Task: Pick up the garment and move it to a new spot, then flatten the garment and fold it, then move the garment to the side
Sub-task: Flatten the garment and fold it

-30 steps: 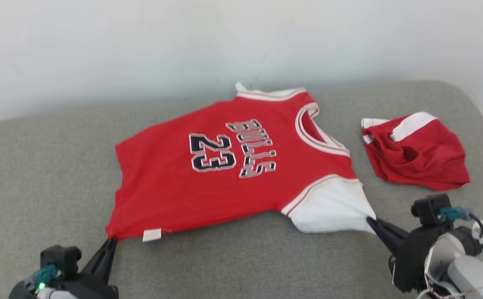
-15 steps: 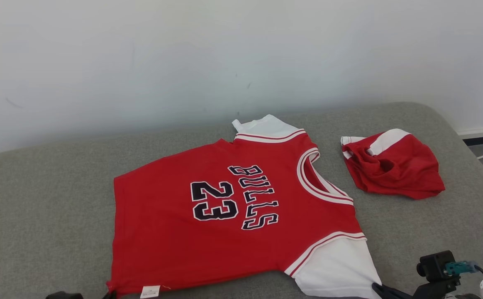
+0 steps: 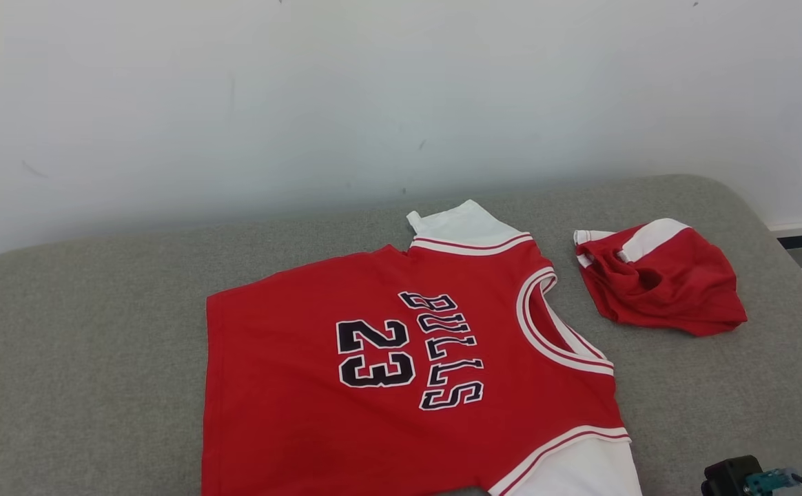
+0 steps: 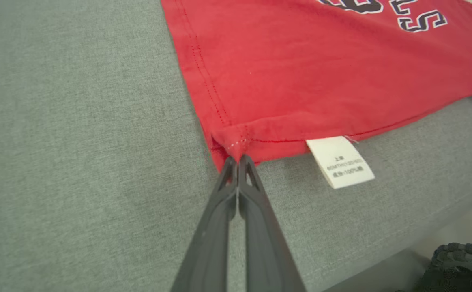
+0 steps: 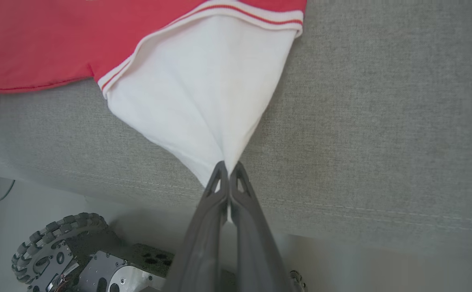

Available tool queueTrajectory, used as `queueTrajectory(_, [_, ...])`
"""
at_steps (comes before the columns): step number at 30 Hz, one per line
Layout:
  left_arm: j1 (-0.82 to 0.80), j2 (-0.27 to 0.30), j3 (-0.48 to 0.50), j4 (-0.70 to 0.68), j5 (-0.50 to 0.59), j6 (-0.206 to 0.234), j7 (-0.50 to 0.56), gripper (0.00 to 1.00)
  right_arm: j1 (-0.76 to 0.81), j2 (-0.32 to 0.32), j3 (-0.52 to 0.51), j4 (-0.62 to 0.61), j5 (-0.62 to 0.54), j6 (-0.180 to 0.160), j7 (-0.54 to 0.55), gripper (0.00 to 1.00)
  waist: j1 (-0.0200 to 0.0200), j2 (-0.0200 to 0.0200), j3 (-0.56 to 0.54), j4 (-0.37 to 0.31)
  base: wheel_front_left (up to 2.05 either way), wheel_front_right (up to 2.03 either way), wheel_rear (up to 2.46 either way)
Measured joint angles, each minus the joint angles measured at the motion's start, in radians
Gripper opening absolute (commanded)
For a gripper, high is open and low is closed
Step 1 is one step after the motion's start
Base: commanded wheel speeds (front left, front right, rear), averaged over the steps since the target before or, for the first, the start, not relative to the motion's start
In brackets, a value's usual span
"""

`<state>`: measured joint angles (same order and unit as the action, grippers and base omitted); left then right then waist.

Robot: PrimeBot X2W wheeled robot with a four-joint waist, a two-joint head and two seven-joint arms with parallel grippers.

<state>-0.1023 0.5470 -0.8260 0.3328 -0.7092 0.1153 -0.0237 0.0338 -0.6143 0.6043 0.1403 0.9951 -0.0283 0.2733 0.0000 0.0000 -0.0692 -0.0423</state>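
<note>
My left gripper (image 4: 238, 162) clamps the hem corner of the jersey (image 4: 301, 73), my right gripper (image 5: 228, 168) the white sleeve (image 5: 203, 93) tip, both mid-frame. I hold these near corners to pull it flat.

Possibly a home: grey couch (image 3: 84, 331)

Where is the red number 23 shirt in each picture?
Head view: red shirt lies flat, lower middle.
Left wrist view: top right, left gripper pinching its hem corner.
Right wrist view: top, right gripper pinching its white sleeve.
Shared landmark: the grey cushion under it.
</note>
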Motion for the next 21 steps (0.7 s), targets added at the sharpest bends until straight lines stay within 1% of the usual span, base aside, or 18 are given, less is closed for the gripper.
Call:
queueTrajectory(2, [-0.001, -0.006, 0.004, -0.006, -0.009, 0.000, 0.011, 0.00, -0.001, -0.006, -0.003, -0.011, -0.002, -0.009, 0.006, 0.00, 0.0000, -0.0001, 0.002, 0.002, 0.00, 0.00, 0.00])
queueTrajectory(4, [-0.002, -0.008, 0.003, -0.005, -0.009, 0.000, 0.022, 0.00, -0.001, -0.009, 0.000, -0.016, -0.009, -0.025, 0.017, 0.00, 0.0000, 0.0000, 0.005, 0.004, 0.00, 0.00, 0.00])
queueTrajectory(7, [-0.006, -0.008, 0.000, 0.005, 0.000, 0.000, 0.044, 0.00, -0.001, -0.015, 0.005, -0.017, -0.016, -0.035, 0.028, 0.00, 0.0000, -0.0001, 0.011, 0.008, 0.00, 0.00, 0.00])
queueTrajectory(9, [-0.005, -0.012, 0.006, 0.001, -0.007, 0.003, 0.044, 0.00, -0.001, -0.017, 0.006, -0.022, -0.019, -0.035, 0.036, 0.00, 0.0000, -0.0001, 0.013, 0.010, 0.00, 0.00, 0.00])
queueTrajectory(10, [-0.005, -0.014, 0.008, -0.001, -0.009, 0.008, 0.045, 0.00, 0.000, -0.017, 0.006, -0.027, -0.019, -0.040, 0.036, 0.00, 0.0000, 0.0000, 0.015, 0.011, 0.00, 0.00, 0.00])
queueTrajectory(14, [-0.005, -0.017, 0.015, -0.016, -0.013, 0.008, 0.050, 0.00, 0.000, -0.019, 0.006, -0.046, -0.019, -0.048, 0.047, 0.00, 0.0001, 0.0000, 0.019, 0.012, 0.00, 0.00, 0.00])
queueTrajectory(21, [-0.012, -0.042, 0.022, -0.051, -0.010, 0.008, 0.059, 0.00, -0.013, -0.022, 0.006, -0.075, -0.021, -0.055, 0.072, 0.00, 0.0000, 0.0000, 0.034, 0.014, 0.00, 0.00, 0.00])
